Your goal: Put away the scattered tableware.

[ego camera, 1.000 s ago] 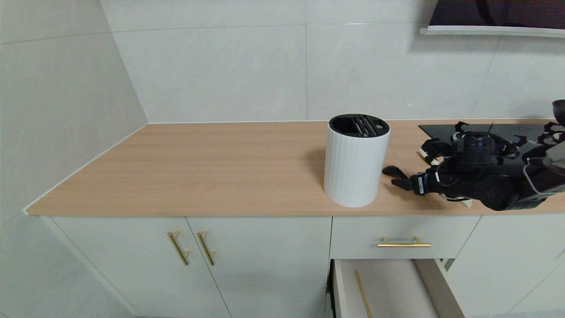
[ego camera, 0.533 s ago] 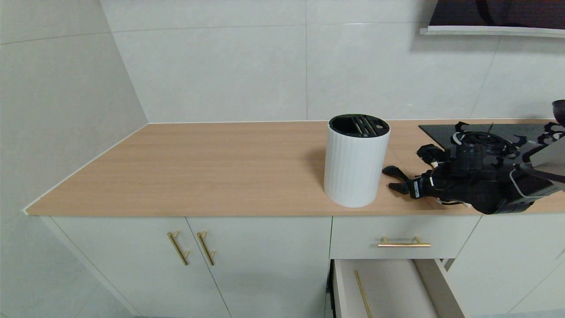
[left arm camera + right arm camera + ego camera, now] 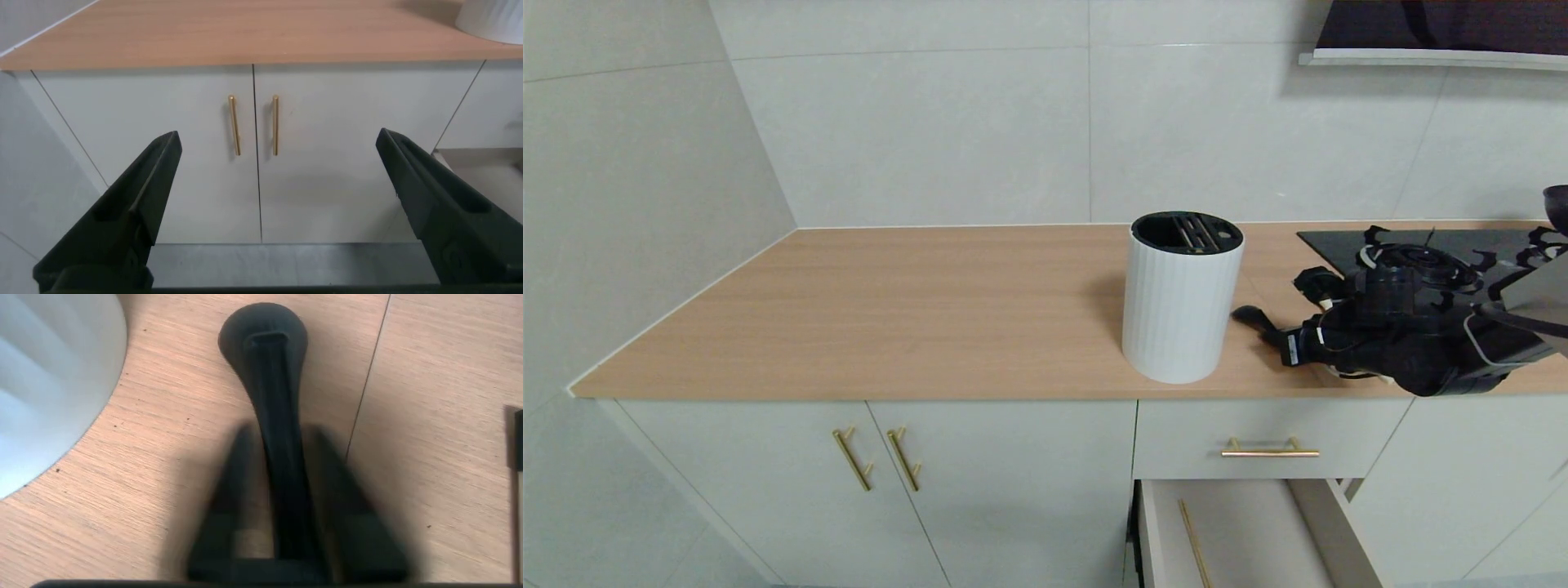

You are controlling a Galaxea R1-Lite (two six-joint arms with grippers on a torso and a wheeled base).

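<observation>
A white ribbed utensil holder [image 3: 1183, 306] with a black slotted top stands on the wooden counter [image 3: 915, 310]. Just to its right lies a utensil with a black handle [image 3: 1250, 315], its rounded end toward the holder. My right gripper [image 3: 1272, 333] lies low over the counter, shut on that handle. In the right wrist view the two fingers press against the sides of the handle [image 3: 265, 351], and the holder [image 3: 49, 376] curves close by. The rest of the utensil is hidden under the arm. My left gripper [image 3: 278, 140] hangs open and holds nothing, facing the cabinet doors below the counter.
A black gas hob [image 3: 1429, 245] sits at the counter's right end behind the right arm. Below the counter a drawer [image 3: 1241, 531] stands pulled out. Double doors with gold handles [image 3: 253, 122] face the left gripper. Tiled walls meet at the left corner.
The right gripper slid slightly toward the holder, and its fingers closed from a spread stance onto the black handle. The holder stayed put.
</observation>
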